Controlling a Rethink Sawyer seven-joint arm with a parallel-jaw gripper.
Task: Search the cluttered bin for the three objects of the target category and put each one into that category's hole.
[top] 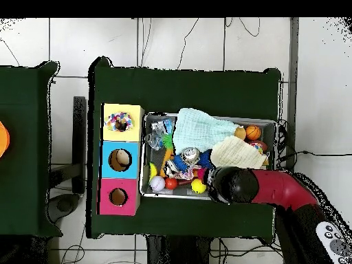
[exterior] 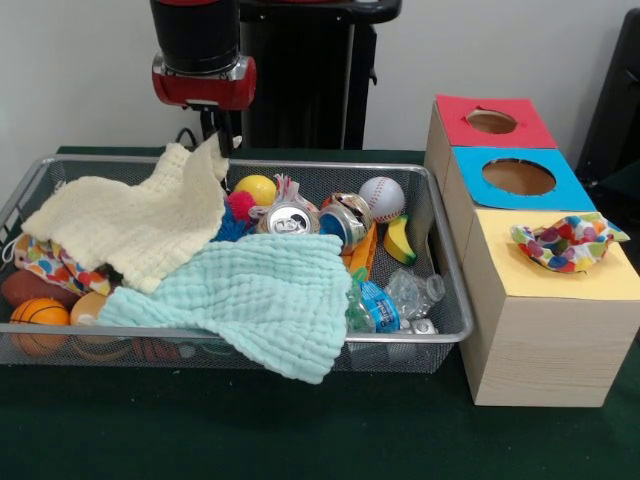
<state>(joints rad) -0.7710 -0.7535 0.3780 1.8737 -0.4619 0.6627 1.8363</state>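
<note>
My gripper [exterior: 218,135] hangs over the back of the wire bin [exterior: 440,230], shut on a raised corner of the cream cloth [exterior: 130,225]. The rest of that cloth drapes over the bin's left half. A mint cloth [exterior: 260,300] lies across the front and spills over the rim. A polka-dot cloth [exterior: 565,243] sits in the hole of the yellow-topped box [exterior: 500,275]. Another polka-dot cloth [exterior: 45,262] peeks out under the cream one at the left. In the overhead view the arm's wrist [top: 232,184] hides the gripper beside the cream cloth [top: 237,152].
A blue-topped box [exterior: 465,170] and a red-topped box [exterior: 455,115], each with an open hole, stand behind the yellow one. The bin also holds a baseball [exterior: 381,197], yellow ball [exterior: 257,188], cans [exterior: 290,220], toy banana [exterior: 400,240], plastic bottle [exterior: 400,297] and basketball [exterior: 38,315].
</note>
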